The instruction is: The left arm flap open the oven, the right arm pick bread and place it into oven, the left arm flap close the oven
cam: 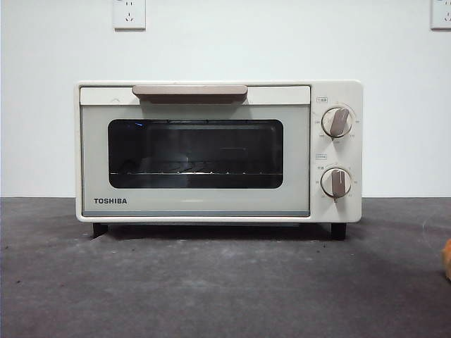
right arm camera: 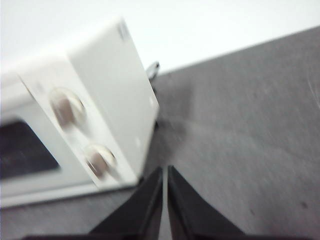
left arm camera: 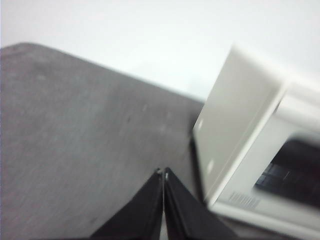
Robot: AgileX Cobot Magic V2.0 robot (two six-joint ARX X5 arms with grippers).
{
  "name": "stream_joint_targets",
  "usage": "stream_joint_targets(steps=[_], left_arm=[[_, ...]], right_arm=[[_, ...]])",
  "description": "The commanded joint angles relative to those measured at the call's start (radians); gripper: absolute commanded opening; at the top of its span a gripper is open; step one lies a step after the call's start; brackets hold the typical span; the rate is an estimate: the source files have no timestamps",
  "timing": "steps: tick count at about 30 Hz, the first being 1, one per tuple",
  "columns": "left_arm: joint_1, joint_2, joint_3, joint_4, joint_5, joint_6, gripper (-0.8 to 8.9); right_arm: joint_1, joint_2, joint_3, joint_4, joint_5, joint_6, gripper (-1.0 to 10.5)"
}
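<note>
While both arms wait out of the front view, one oven [cam: 218,151] stands on the dark grey bench [cam: 211,289], set toward the back edge against a white wall, its four sides free of other things. Its door is shut, with one beige bar handle [cam: 189,91] along the top and one dark glass window [cam: 195,153] through which a wire rack [cam: 190,173] shows. Two beige knobs sit one above the other on the panel beside the door, the upper knob [cam: 337,121] and the lower knob [cam: 337,182]. Two wall sockets [cam: 129,13] sit high on the wall, one near each upper corner. At the bench's right edge a small orange-brown sliver, the bread [cam: 447,259], is just in view, well apart from the oven and mostly cut off. Open bench spreads wide in front of the oven and along both of its sides. The left gripper [left arm camera: 163,172] hangs over bare bench beside the oven's plain side wall, its two black jaws pressed together and holding nothing. The right gripper [right arm camera: 165,170] hangs near the oven's knob-side front corner, its jaws likewise clenched on nothing.
</note>
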Motion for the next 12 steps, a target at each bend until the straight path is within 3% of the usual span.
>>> stream_joint_targets(steps=[1, 7, 12], left_arm=[[0.001, 0.034, 0.070, 0.010, -0.005, -0.126, 0.11], [0.001, 0.194, 0.254, -0.084, 0.010, -0.134, 0.11], [-0.014, 0.362, 0.431, -0.113, 0.105, -0.109, 0.11]], right_arm=[[0.000, 0.011, 0.076, -0.014, -0.003, 0.082, 0.1], [0.000, 0.100, 0.282, -0.182, -0.027, 0.091, 0.1], [0.000, 0.196, 0.467, -0.361, -0.090, 0.031, 0.1]])
